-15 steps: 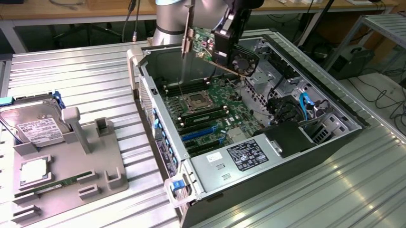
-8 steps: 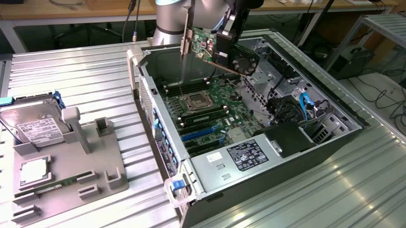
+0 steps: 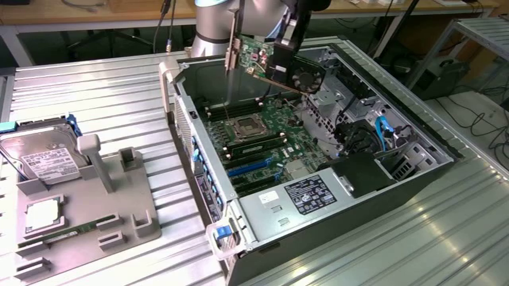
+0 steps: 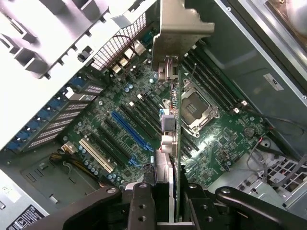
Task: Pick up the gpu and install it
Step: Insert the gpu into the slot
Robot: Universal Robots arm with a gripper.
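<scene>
Gripper [image 3: 285, 56] clamped on the gpu [image 3: 270, 59], black fingers [image 4: 144, 203] pressed against both faces of the thin green card, seen edge-on at the lower centre of the wrist view. Held in the air at the top centre of the exterior view, above the open computer case [image 3: 318, 232], clear of the motherboard [image 3: 263, 134] below. Card tilted, black round fan [image 3: 306, 77] facing the exterior view's right, silver end bracket [image 3: 231, 44] hanging down along the card's edge on the exterior view's left. In the wrist view, bracket [image 4: 180, 24] reaching up to the top centre of the frame, with the board spread out beneath it. Not seated in any slot.

Under the card, CPU socket [image 3: 242, 126] with its metal frame near the middle of the board, long blue expansion slot [image 4: 132, 136] lower in the frame beside black slots. Case lying on its side with the side panel off, white-labelled power supply [image 3: 310, 196] at the lower centre of the exterior view, blue cables [image 3: 382, 134] at the right centre.

Well apart from the case, at the left edge of the exterior view, grey parts fixture [image 3: 119, 208] resting on the ribbed metal table [image 3: 104, 95]. Silver hard drive [image 3: 40, 156] with a white label standing on it at the left centre, a narrow green memory stick [image 3: 68, 232] lying lower left.
</scene>
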